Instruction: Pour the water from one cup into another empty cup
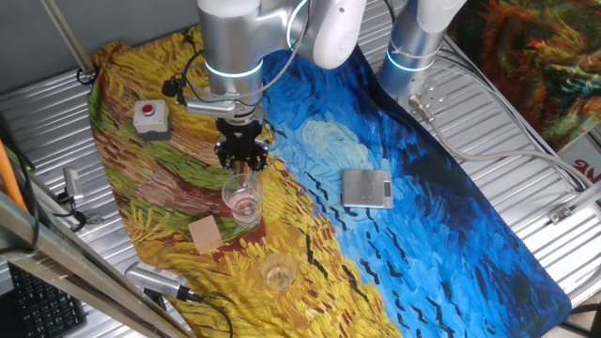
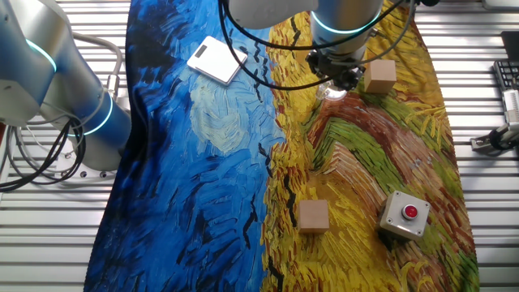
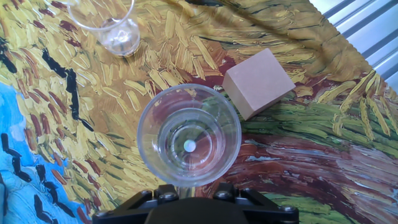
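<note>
**Gripper above the tall cup, before the pour**

The tall cup [image 1: 242, 195] stands upright on the painted cloth [image 1: 423, 216], holding a little water [image 3: 189, 146] seen only as glints at its base. The gripper [image 1: 240, 156] hangs directly over its rim; the fingers are cut off at the edge of the hand view, but they are partly spread. The short cup [image 1: 279, 270] stands near the tall cup, apart from it, on the side away from the arm. The tall cup looks rigid, smooth and light, probably slippery and breakable; a firm hold across the wall below the flared rim seems safest. Counted: two clear cups, two tan blocks [image 3: 258, 83] [image 2: 313, 216], one red-button box [image 1: 150, 117], one grey scale [image 1: 367, 188].
</note>
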You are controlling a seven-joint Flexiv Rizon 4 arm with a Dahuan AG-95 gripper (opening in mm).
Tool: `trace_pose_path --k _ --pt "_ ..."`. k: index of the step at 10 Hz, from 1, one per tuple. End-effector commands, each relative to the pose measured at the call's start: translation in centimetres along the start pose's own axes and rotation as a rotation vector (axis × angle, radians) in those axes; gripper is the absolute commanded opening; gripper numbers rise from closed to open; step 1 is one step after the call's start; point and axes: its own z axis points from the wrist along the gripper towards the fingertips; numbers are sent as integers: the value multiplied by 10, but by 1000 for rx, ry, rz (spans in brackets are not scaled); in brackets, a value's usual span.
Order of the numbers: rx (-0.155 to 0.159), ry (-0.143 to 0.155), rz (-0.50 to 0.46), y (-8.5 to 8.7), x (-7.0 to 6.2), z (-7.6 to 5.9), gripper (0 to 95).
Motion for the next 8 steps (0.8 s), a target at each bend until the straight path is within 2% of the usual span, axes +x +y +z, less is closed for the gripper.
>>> trace_pose_path --k 1,8 --pt "0 -2 6 2 2 0 380" --pt "1 -3 7 5 2 3 380"
